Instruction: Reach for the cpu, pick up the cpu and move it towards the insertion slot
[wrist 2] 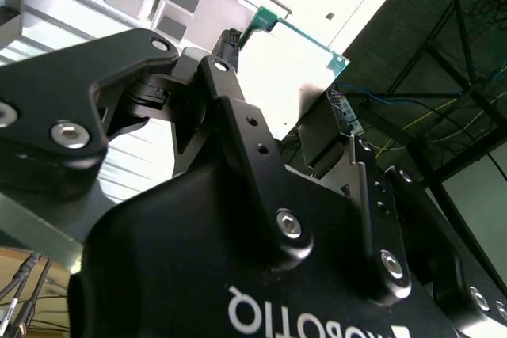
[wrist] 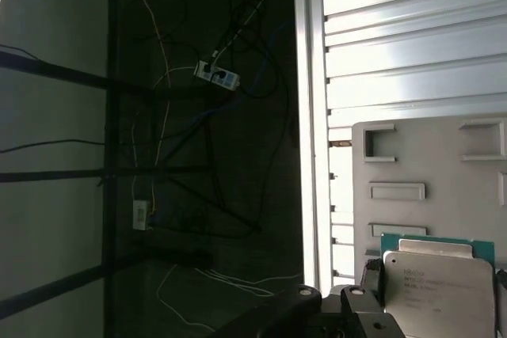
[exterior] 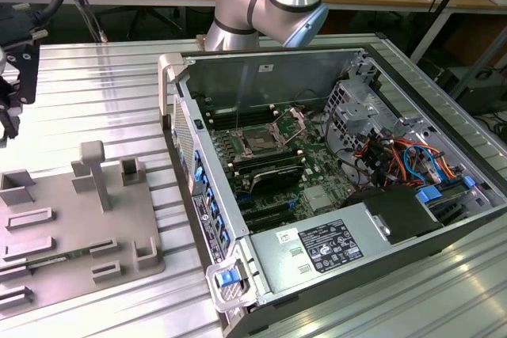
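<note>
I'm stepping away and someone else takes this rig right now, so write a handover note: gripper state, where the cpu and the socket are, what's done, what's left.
Gripper: shut on the cpu, holding it by its edges.
Cpu: in the gripper by the grey fixture tray, at the exterior view's left, outside the computer case.
Insertion slot: inside the open case, bracket apparently swung open, dark centre bare.
Done: reach and pick-up.
Left: carrying the cpu across to the slot.
</note>
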Available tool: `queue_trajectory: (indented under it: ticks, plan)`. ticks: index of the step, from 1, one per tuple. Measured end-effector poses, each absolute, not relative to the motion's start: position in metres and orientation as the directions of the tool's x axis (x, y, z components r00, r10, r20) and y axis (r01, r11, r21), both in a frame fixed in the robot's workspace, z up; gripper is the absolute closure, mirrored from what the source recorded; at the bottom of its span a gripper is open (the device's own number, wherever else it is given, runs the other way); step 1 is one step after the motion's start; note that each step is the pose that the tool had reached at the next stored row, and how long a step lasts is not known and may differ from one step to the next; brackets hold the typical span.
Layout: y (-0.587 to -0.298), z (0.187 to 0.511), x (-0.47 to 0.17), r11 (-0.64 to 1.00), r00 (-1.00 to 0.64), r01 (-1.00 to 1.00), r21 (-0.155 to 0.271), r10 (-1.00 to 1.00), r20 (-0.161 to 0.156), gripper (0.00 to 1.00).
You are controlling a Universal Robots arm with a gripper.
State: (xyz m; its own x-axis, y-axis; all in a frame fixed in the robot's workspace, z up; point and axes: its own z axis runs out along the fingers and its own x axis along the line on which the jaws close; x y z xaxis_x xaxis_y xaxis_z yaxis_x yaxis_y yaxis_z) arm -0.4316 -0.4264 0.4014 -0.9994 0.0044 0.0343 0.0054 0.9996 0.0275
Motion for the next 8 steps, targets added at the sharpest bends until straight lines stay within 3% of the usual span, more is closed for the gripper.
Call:
queue_trajectory:
  ticks: [8]
  plan:
    - [-0.4264, 0.4014, -0.4296, 1.000, -0.999, 0.005, 0.028, 0.004, 0.034, 0.45]
